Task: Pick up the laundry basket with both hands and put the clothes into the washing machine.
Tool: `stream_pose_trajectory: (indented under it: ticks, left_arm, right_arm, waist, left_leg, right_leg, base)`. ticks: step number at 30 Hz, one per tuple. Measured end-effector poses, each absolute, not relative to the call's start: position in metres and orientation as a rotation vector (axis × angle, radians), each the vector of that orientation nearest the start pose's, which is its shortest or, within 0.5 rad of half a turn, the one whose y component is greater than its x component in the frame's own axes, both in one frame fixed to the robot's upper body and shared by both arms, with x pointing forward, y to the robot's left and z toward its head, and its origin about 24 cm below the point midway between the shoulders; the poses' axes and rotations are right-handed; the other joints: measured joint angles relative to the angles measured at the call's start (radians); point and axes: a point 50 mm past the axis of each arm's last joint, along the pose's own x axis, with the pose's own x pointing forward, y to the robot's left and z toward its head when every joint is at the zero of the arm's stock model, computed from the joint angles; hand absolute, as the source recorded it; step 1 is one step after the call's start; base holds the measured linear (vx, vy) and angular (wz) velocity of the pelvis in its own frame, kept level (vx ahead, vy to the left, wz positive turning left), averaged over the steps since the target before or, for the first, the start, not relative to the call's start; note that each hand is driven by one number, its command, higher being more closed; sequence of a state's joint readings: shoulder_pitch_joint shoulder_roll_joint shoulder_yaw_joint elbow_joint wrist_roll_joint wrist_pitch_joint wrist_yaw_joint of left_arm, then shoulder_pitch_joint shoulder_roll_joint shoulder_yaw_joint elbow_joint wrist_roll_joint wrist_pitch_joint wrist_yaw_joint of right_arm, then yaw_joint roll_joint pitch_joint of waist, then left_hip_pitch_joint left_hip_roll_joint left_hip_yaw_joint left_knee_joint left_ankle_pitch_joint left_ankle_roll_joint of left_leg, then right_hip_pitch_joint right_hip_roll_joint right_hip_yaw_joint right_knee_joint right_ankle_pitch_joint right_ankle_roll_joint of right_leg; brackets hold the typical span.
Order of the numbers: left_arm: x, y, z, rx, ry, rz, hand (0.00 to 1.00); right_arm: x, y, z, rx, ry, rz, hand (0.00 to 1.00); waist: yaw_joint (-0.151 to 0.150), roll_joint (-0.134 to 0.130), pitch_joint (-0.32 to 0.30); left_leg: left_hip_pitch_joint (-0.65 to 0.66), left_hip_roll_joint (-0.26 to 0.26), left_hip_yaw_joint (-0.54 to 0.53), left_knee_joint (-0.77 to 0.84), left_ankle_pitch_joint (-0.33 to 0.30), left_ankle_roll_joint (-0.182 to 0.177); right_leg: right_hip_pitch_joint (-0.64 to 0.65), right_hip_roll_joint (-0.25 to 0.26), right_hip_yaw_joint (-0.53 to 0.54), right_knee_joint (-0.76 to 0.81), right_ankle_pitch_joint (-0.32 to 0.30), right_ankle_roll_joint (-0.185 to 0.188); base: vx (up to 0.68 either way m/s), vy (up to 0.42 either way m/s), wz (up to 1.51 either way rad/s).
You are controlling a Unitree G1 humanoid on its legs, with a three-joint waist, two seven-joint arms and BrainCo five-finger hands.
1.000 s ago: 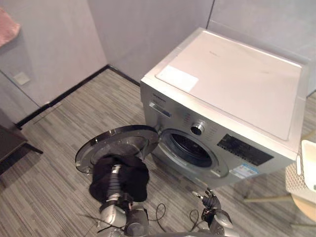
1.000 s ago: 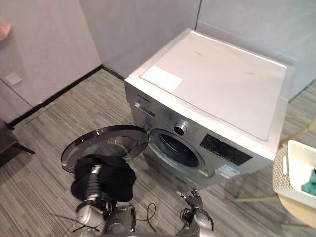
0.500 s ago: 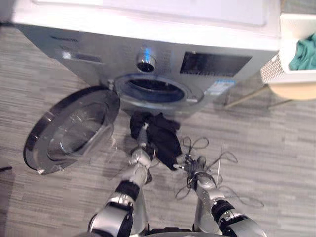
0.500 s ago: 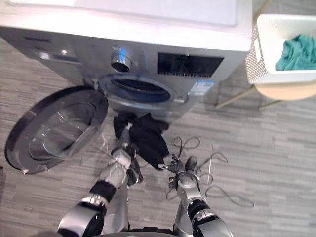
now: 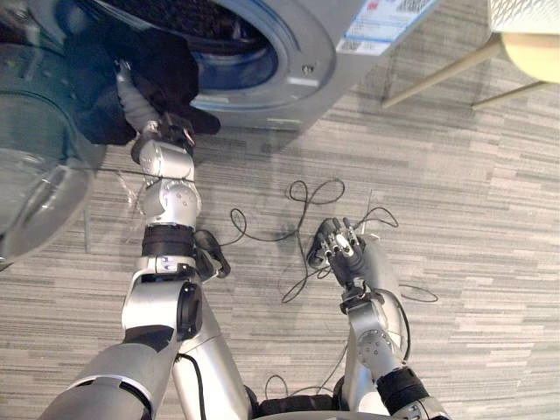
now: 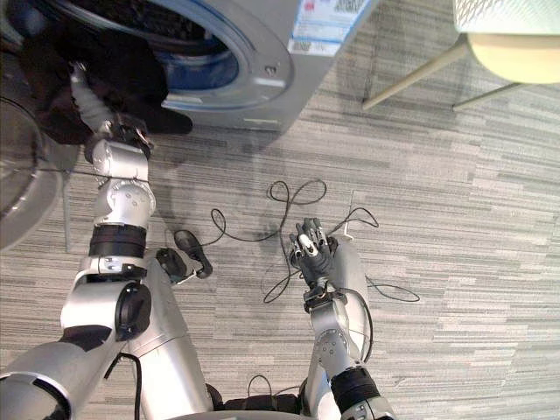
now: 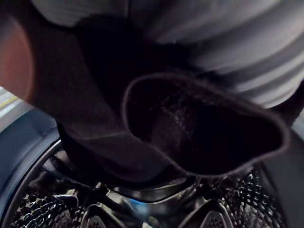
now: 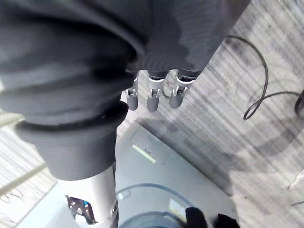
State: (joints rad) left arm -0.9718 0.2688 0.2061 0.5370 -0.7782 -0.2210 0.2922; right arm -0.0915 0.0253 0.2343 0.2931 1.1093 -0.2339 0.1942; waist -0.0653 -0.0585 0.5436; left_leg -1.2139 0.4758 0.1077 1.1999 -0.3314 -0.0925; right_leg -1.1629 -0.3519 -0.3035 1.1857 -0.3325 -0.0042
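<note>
I'm bringing the garment up from low in front of the washer to its open mouth, so loading is not done yet. My left hand is buried in cloth and I cannot tell its grip. My right hand is hanging loose and empty.

Left hand is swallowed by the black garment at the drum mouth, upper left; its grip can't be made out. The washing machine runs off the top edge, its glass door off the left. Upper right, just a corner of the white laundry basket, the rest cut off. The label print is too small to read. In the left wrist view, dark cloth masks most of the drum.
</note>
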Motion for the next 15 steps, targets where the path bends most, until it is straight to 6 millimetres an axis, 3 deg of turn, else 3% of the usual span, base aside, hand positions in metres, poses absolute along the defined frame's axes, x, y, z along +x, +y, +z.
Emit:
stream_pose_trajectory:
  ticks: [3, 6, 9, 12, 15]
  left_arm:
    - [0.380, 0.202, 0.288, -0.778, -0.640, 0.174, 1.00]
    - [0.369, 0.184, 0.346, -0.753, -0.762, 0.048, 1.00]
    - [0.347, 0.165, 0.404, -0.705, -0.907, -0.085, 1.00]
    - [0.331, 0.174, 0.429, -0.706, -0.980, -0.119, 1.00]
    - [0.319, 0.174, 0.439, -0.702, -1.030, -0.156, 1.00]
  right_arm:
    - [0.257, -0.093, 0.026, 1.177, -0.043, 0.211, 0.00]
    - [0.251, -0.091, 0.036, 1.240, -0.078, 0.269, 0.00]
    - [0.251, -0.087, 0.041, 1.255, -0.085, 0.298, 0.00]
    - [0.249, -0.086, 0.044, 1.264, -0.087, 0.320, 0.00]
    - [0.247, -0.085, 0.045, 1.266, -0.082, 0.340, 0.00]
  waist:
    - [-0.007, 0.000, 0.000]
    - [-0.009, -0.001, 0.000]
    - [-0.012, -0.002, -0.001]
    - [-0.017, -0.003, -0.001]
    - [-0.012, -0.004, -0.002]
  left_leg:
    - [-0.077, 0.022, -0.026, 0.042, -0.002, -0.004]
    - [-0.144, 0.039, -0.043, 0.068, -0.002, -0.005]
    - [-0.175, 0.048, -0.048, 0.071, -0.001, -0.006]
    - [-0.191, 0.051, -0.042, 0.061, 0.001, -0.009]
    - [-0.205, 0.065, -0.043, 0.059, 0.001, -0.009]
  right_leg:
    - [-0.073, 0.011, 0.000, 0.045, -0.012, -0.018]
    - [-0.135, 0.023, -0.001, 0.067, -0.012, -0.023]
    - [-0.166, 0.033, -0.001, 0.066, -0.007, -0.030]
    - [-0.189, 0.039, -0.002, 0.054, -0.002, -0.039]
    - [-0.191, 0.057, -0.014, 0.035, 0.003, -0.046]
  base:
    - [-0.09, -0.070, -0.18]
    - [-0.06, -0.009, -0.16]
    - [-0.02, 0.006, -0.10]
    - [0.02, -0.005, -0.07]
    - [0.04, -0.015, -0.13]
